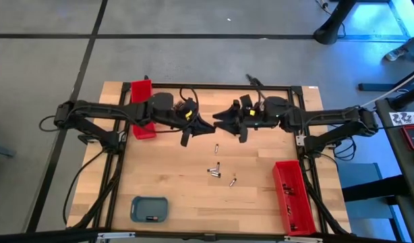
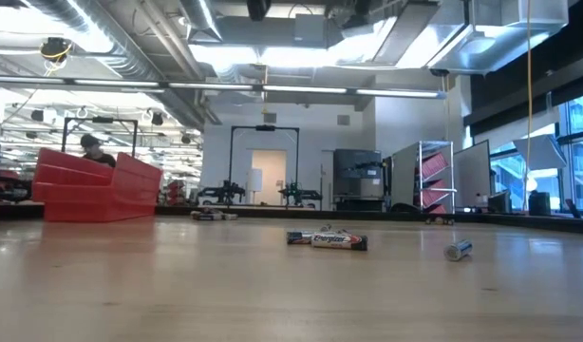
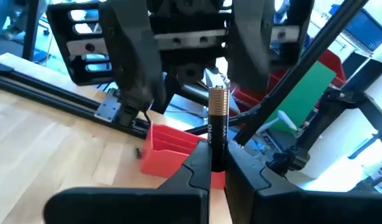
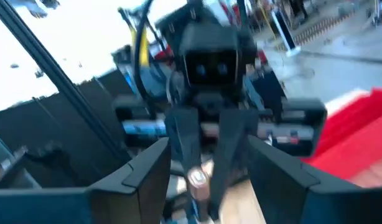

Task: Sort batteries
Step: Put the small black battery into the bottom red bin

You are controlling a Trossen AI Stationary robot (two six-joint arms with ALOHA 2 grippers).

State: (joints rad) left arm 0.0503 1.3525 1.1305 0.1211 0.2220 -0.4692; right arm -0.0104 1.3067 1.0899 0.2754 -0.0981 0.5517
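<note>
Left wrist view is showing you the left gripper [image 3: 211, 171] pinching one battery [image 3: 217, 127] by its lower end, the cell standing upright between the dark fingers with its coppery top clear above them. Facing it, the right gripper [image 4: 197, 186] is standing spread, its fingers on either side of that same cell without touching it, from what the right wrist view gives. In the high view both grippers are meeting above the middle of the bench, toward its far edge. Loose batteries [image 1: 215, 169] are lying on the bare wood nearer the centre, well apart from the red tray [image 1: 292, 196] along the right edge, the other red tray [image 1: 142, 111] at the far-left corner, and the blue-grey tray [image 1: 150, 208] by the near-left corner. Judging by look, you are dealing with a small, rigid, smooth metal cylinder: light, not fragile, but prone to slipping or rolling. Taking it across the round body, near mid-length, should be holding it most squarely.
</note>
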